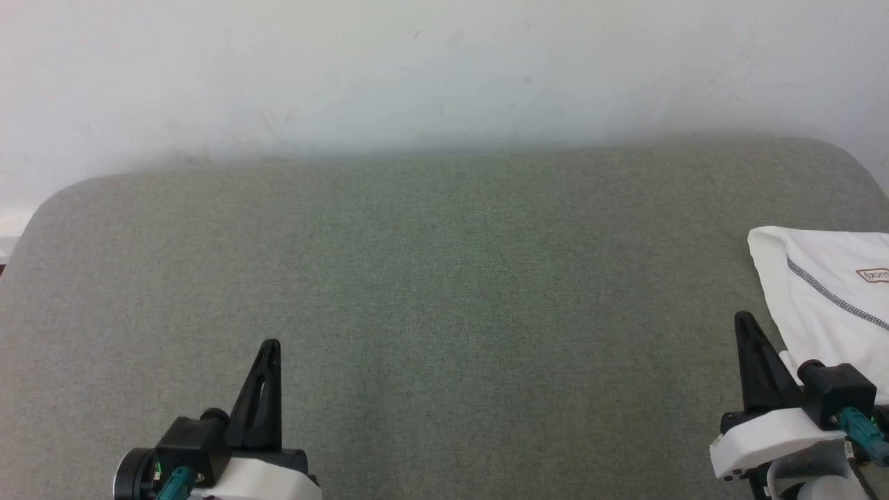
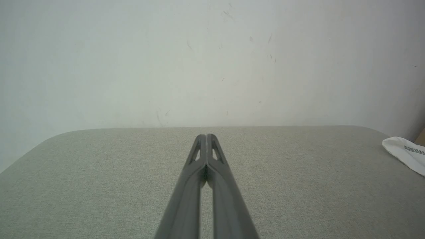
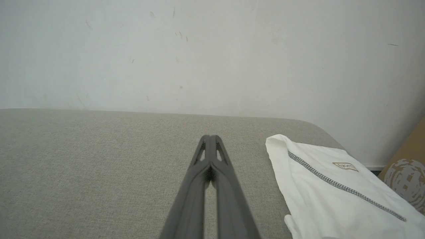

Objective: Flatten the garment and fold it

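The garment [image 1: 826, 298] is a white T-shirt with a dark zigzag seam and a small label, lying in a flat folded shape at the right edge of the grey-green padded table [image 1: 444, 278]. In the right wrist view the garment [image 3: 332, 189] lies just right of my fingers, and the left wrist view catches a corner of the garment [image 2: 403, 153] at far right. My right gripper [image 1: 744, 321] is shut and empty, hovering just left of the shirt. Over bare table at lower left, my left gripper [image 1: 271, 347] is shut on nothing.
A pale scuffed wall [image 1: 444, 69] rises behind the table's rounded far edge. Beyond the table's right end, a brown cardboard box [image 3: 406, 176] stands against the wall.
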Tool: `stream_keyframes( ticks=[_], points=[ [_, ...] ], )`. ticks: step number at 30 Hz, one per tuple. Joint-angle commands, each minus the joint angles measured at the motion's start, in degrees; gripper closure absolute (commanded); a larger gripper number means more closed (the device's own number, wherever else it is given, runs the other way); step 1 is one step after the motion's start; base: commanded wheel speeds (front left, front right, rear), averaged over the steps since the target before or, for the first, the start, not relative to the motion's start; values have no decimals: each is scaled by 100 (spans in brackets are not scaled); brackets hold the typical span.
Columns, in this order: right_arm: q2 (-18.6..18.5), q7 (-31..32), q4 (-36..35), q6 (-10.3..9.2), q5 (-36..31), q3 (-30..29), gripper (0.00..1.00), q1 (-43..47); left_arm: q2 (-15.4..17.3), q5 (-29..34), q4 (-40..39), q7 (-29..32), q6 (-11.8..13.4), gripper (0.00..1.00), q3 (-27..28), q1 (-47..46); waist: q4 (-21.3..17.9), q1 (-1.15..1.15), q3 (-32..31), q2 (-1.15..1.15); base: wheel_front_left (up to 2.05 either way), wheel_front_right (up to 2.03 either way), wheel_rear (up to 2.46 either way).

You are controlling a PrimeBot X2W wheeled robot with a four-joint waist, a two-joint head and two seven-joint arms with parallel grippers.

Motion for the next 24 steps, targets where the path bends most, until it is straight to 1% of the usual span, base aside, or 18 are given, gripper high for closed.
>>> stream_keyframes(
  ticks=[1,24],
  points=[
    [3,27,-51,-2,-5,32,100,10,-24,85,13,31,7,100,38,-74,2,0,1,0,0,0,0],
    [7,296,-265,-4,-12,174,100,22,-85,250,41,300,15,100,108,-185,25,0,8,0,0,0,0]
  ],
)
